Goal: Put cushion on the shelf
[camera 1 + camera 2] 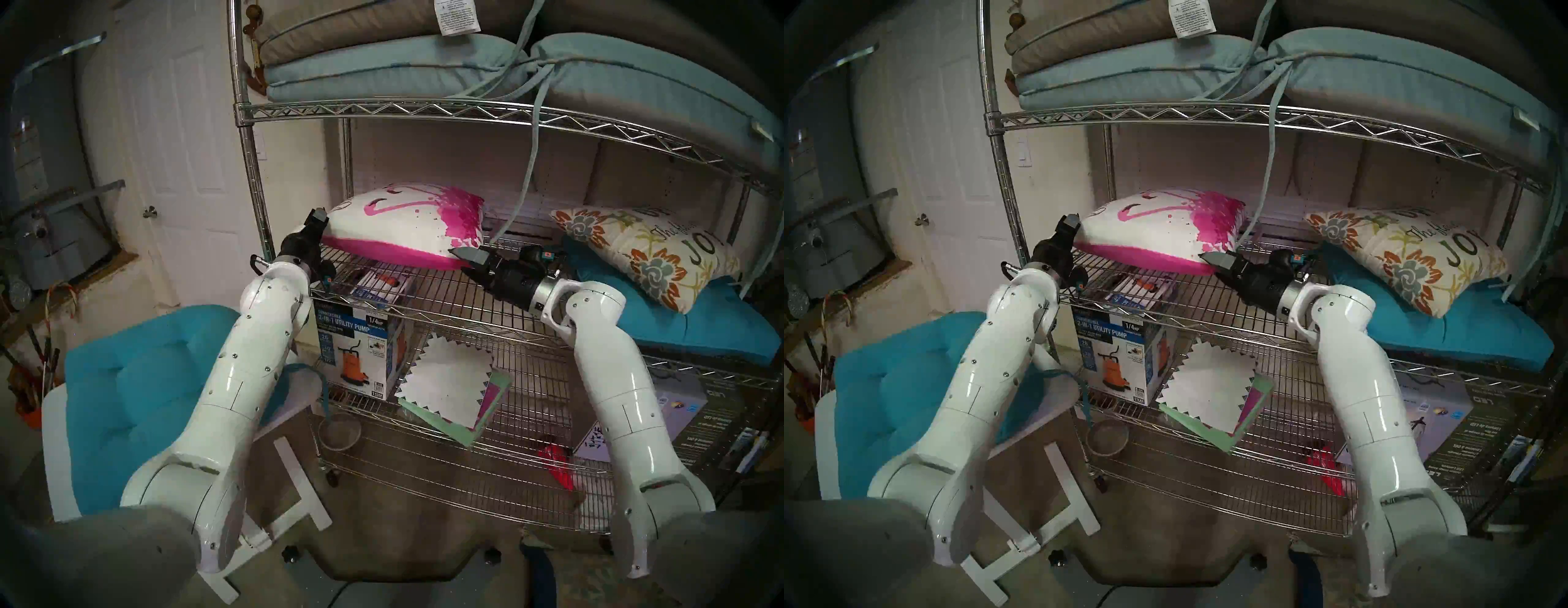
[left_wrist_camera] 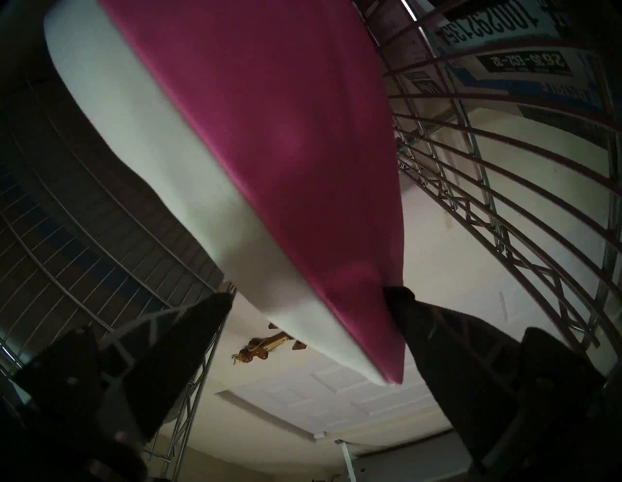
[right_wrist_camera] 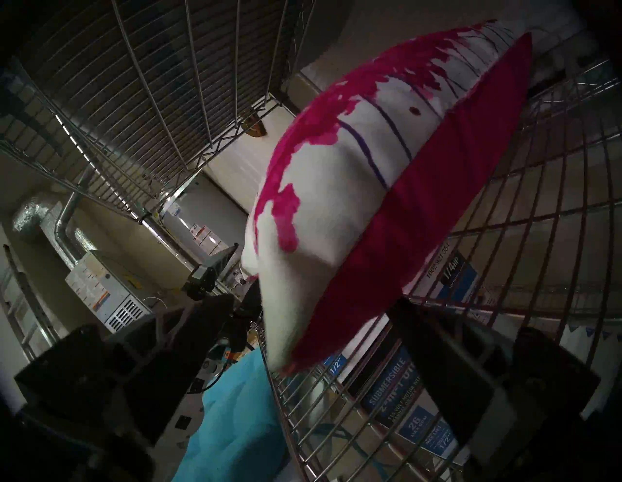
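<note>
**Cushion on the shelf, both tools let go**

The pink-and-white cushion [image 1: 403,225] lies on the middle wire tier of the shelf [image 1: 424,297], its pink underside down on the grid. It sits between the two tools, with one corner at each. From the head views it looks settled, though its near edge seems to ride a little above the wire on the left tool's side.

The left tool [image 2: 309,323] stands wide open around the cushion's corner. In its wrist view one finger [image 2: 188,343] is clear of the white face, and the other finger [image 2: 437,336] is touching or just beside the pink face; it grips nothing. The right tool [image 3: 313,323] is likewise spread wide, with the other corner hanging between its jaws and no clamp on the fabric. Its lower finger [image 3: 437,363] lies on or just above the wire grid, under the pink side.

Judged from this, the placing itself is done: the cushion is on the shelf and released. What is left is to draw both tools back from the corners without dragging the fabric along. The left tool's far finger is the one most likely to catch.

Beyond the right tool, a floral cushion [image 1: 636,254] rests on a teal pad on the same tier.
</note>
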### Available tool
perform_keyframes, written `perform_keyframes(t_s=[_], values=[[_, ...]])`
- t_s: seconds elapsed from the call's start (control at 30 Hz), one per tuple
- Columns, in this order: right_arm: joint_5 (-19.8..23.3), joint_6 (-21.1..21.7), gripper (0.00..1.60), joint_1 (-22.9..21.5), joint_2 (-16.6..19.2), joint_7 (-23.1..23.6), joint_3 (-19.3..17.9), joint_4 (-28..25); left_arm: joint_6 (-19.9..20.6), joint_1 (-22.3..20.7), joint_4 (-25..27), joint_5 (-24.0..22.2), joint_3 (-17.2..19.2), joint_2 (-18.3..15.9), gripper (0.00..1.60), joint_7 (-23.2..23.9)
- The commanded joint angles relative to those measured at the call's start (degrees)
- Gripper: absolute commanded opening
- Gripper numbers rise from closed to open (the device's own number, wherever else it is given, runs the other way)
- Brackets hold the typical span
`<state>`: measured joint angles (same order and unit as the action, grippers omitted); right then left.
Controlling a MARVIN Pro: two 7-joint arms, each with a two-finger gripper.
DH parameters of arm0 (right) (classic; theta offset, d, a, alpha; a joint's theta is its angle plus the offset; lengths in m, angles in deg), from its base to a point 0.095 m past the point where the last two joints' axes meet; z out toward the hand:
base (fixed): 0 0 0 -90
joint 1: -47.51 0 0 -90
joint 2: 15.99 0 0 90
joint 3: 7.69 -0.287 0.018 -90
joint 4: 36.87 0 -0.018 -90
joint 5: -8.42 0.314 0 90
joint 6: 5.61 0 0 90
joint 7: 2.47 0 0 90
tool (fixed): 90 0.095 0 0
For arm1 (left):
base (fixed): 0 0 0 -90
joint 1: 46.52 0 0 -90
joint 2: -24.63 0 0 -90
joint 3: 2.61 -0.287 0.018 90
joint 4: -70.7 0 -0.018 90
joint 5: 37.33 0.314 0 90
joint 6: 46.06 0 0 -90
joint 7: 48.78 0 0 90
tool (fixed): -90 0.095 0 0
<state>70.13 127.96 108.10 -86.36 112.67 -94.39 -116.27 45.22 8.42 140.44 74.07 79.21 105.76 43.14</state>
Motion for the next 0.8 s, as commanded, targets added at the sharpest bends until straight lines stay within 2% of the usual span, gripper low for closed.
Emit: perform_keyframes(t_s=[0.0,0.2,0.77], values=[[0.55,-0.32,1.6,-0.67,0.34,0.67,-1.04,-1.45,1.16,-0.36,2.52,0.24,0.39,0.42,1.6,0.46],[1.23,0.4,1.6,0.84,0.39,0.15,-1.83,-3.96,1.21,2.37,6.53,0.53,0.56,0.47,1.6,2.05],[3.92,3.79,1.6,8.98,-1.25,-3.47,-5.34,-15.39,-0.09,11.57,19.81,1.2,1.63,-0.99,1.6,7.22]])
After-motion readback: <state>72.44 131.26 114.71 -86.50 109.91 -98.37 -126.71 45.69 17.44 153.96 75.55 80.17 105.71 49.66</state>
